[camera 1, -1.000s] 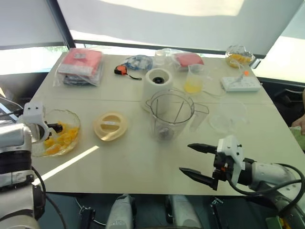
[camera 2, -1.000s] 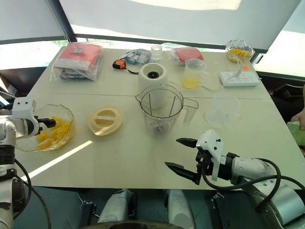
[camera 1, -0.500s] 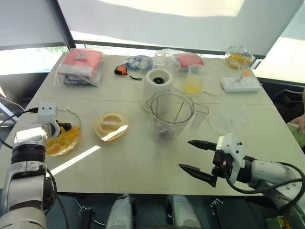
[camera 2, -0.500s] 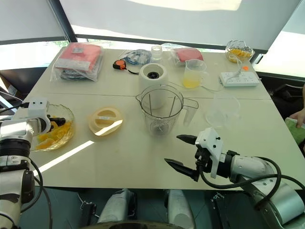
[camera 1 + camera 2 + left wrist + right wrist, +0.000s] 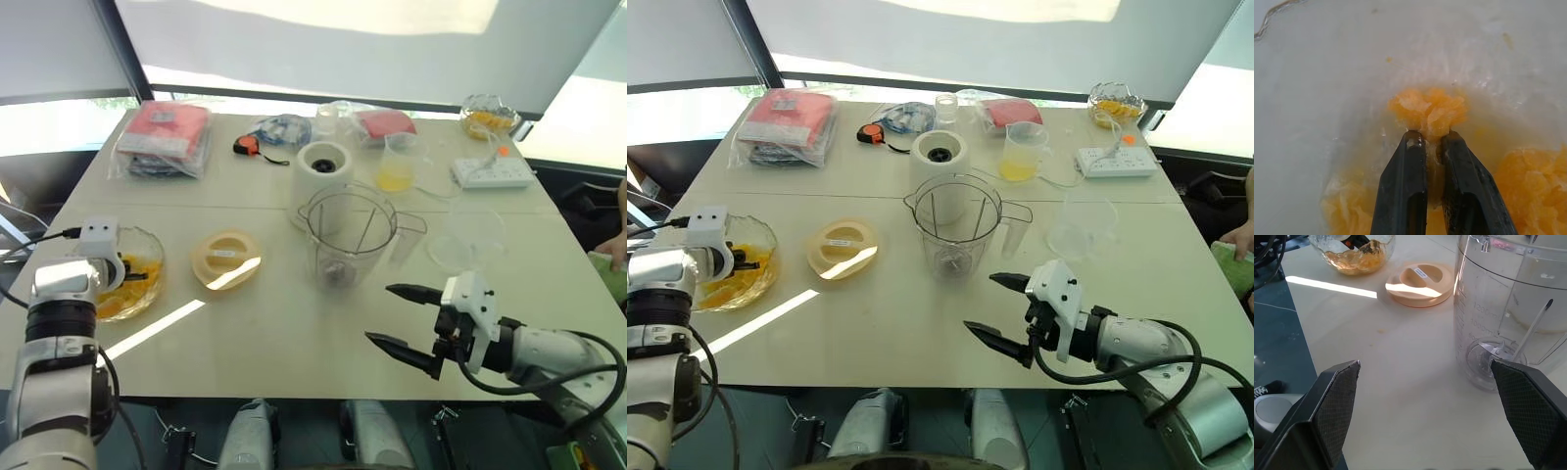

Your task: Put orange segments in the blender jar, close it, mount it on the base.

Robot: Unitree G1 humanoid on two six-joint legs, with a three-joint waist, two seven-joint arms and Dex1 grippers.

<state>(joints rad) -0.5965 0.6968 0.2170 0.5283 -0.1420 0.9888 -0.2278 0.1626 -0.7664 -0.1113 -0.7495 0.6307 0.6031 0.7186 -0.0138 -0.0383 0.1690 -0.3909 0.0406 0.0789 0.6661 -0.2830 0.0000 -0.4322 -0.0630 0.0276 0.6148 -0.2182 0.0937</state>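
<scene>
The left gripper [image 5: 1429, 139] is down inside a clear glass bowl [image 5: 152, 245] at the left edge of the tabletop [image 5: 274, 323], its two black fingers [image 5: 1405, 186] drawn narrow and pinching one of the orange segments [image 5: 1427, 107] at their tips; more segments lie in the bowl around it. The right gripper [image 5: 400, 315] hangs over the near right part of the tabletop with its fingers spread wide and nothing between them, pointing toward the blender jar [image 5: 350, 240]. The jar stands upright and uncovered near the middle of the tabletop, its handle toward the right and its metal blade [image 5: 1493, 351] visible at the bottom; I see no fruit inside it. The white base [image 5: 326, 168] stands just behind the jar, apart from it, its dark socket facing up. A flat cream lid [image 5: 227, 258] lies on the tabletop between the bowl and the jar, crossed by a strip of sunlight. Farther back sit a small clear cup of yellow juice [image 5: 397, 166], a white power strip [image 5: 493, 172], another glass bowl with fruit [image 5: 487, 115] at the far right corner, an orange tape measure [image 5: 247, 146] and a red packet in a clear bag [image 5: 165, 133]. An empty clear bowl [image 5: 468, 235] rests to the right of the jar.
</scene>
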